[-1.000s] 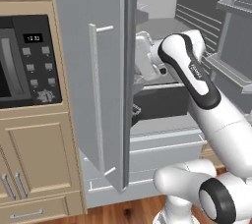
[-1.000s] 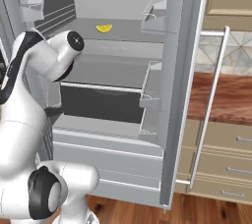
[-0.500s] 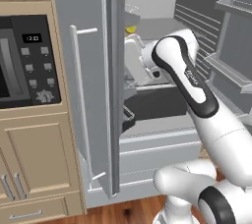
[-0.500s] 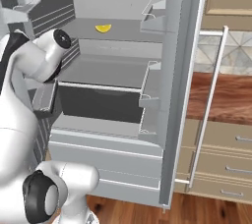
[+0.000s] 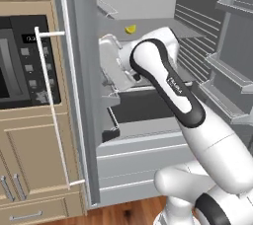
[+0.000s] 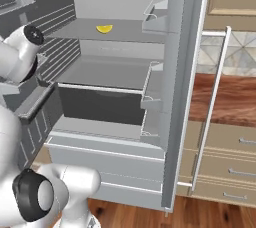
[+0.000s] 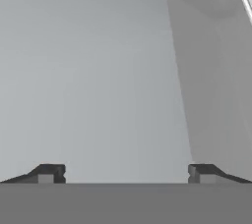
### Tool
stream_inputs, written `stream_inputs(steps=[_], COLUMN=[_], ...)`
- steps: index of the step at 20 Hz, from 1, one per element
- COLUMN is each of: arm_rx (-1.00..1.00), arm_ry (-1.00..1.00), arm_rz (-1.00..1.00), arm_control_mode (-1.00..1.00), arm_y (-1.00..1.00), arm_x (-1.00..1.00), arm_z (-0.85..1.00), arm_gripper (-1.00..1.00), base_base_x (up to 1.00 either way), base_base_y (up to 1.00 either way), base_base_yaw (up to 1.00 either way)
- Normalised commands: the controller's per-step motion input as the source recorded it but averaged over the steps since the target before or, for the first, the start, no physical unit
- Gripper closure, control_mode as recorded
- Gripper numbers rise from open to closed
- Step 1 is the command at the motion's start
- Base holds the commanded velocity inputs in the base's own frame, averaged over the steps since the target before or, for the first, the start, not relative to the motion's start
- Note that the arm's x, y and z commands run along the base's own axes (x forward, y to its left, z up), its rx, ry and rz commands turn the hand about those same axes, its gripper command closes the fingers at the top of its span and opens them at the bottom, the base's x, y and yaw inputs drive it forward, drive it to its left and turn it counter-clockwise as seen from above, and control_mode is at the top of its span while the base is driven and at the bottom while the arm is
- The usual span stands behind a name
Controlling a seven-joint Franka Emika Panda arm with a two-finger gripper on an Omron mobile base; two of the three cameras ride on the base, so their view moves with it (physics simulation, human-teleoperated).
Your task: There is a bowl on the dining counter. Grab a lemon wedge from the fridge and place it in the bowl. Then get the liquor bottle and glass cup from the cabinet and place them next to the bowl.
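- Fingers point(image 7: 123, 174): spread wide and released, nothing between them. In the hand view the two dark tips stand well apart at the bottom, facing a plain grey panel close ahead.
- Arm point(image 5: 168, 86): in the left base view it reaches into the open fridge point(image 6: 120, 97), the hand tucked behind the elbow by the inner face of the left door, at about the middle shelf. The hand itself is largely hidden there, so its exact aim cannot be confirmed.
- Lemon wedge point(image 6: 104, 29): lies on the upper shelf point(image 6: 125, 34), towards the back and a little left of centre; also seen in the left base view point(image 5: 130, 29) just above the arm. It is untouched and apart from the fingers.
- Doors: the left fridge door point(image 5: 79, 100) and the right fridge door point(image 6: 175, 102) both stand swung out, giving clear access to the shelves.
- Judgement: the wide spread suits a coming pickup; the step in hand is pushing the left fridge door wider open from inside. The hand appears to sit below the wedge's shelf, so it would need to rise and reach deeper.
- Risk: the shelf edge and the door bins point(image 6: 155, 12) crowd the path.
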Motion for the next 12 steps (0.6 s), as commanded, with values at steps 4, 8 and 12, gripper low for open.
stream_inputs(steps=[4, 8, 12], arm_rx=[0.00, -0.01, 0.00], arm_ry=[-0.04, -0.07, -0.24], arm_rz=[0.02, 0.00, 0.00], arm_control_mode=[-1.00, -1.00, -1.00], arm_y=[0.91, 0.70, -0.05], arm_x=[0.00, -0.02, -0.59], arm_z=[0.00, 0.00, -0.10], arm_gripper=[-1.00, -1.00, -1.00], base_base_x=[0.00, 0.00, 0.00], base_base_y=[0.00, 0.00, 0.00], base_base_yaw=[0.00, 0.00, 0.00])
